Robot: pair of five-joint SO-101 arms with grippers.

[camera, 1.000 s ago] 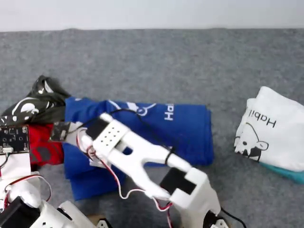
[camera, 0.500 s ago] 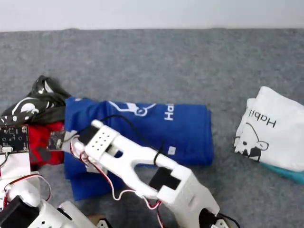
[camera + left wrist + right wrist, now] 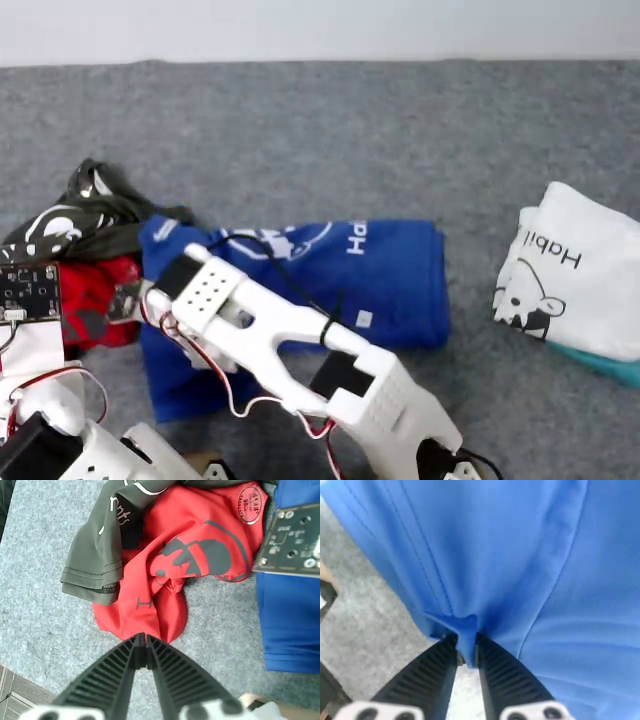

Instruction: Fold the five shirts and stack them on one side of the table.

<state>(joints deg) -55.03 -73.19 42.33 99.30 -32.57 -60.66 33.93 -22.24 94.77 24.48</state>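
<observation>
A blue shirt [image 3: 380,270] lies folded in the middle of the table. My right gripper [image 3: 465,647] is shut on a pinch of its hem near the shirt's left edge, with blue cloth [image 3: 520,555] rising from the fingers. In the high view the white right arm [image 3: 270,325] slants across this shirt. Crumpled at the left are a red shirt [image 3: 190,565] and a dark olive shirt [image 3: 100,555]. My left gripper [image 3: 145,647] is shut on nothing, well above the grey table by the red shirt's edge. A folded white shirt [image 3: 565,275] rests on a teal one [image 3: 610,368] at the right.
The grey table [image 3: 330,130] is bare across the back and between the blue shirt and the right-hand stack. A circuit board [image 3: 292,545] on the right arm hangs between the red shirt and the blue shirt [image 3: 290,625]. The table's front edge [image 3: 20,700] is close to the left gripper.
The right arm has slid left and a little lower over the blue shirt. The shirt's left edge has bunched up and pulled in, and its upper left corner has shifted.
</observation>
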